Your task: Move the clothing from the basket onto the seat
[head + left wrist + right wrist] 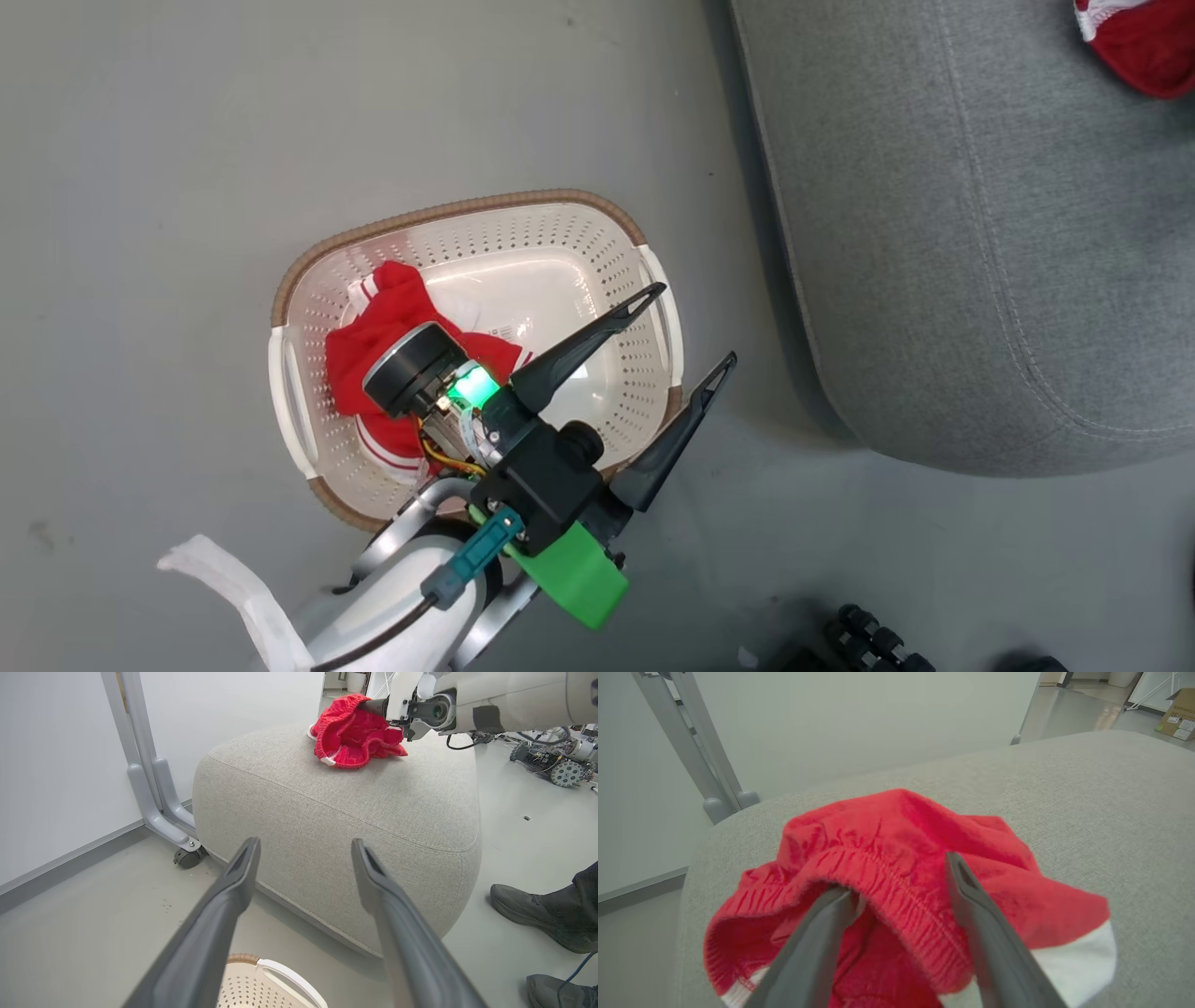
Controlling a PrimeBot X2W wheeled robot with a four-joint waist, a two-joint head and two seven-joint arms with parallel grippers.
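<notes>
A red garment with white stripes [392, 308] lies bunched in the left half of the cream basket [467, 207] on the floor. My left gripper [695, 325] hangs open over the basket's right rim, fingers aimed toward the grey seat [980, 233]; in its wrist view the left gripper [303, 847] holds nothing. Another red garment [355, 735] rests crumpled on the seat [350, 807], a corner of it showing in the head view [1144, 42]. My right gripper [901, 877] stands open there, its fingers apart with the garment's [901, 826] elastic waistband lying loosely between them.
A person's dark shoes [528, 905] stand on the floor right of the seat. A grey wheeled stand leg [159, 807] sits by the white wall, left of the seat. Wheeled machinery [565, 765] lies far right. Dark cabling [878, 644] is near my base.
</notes>
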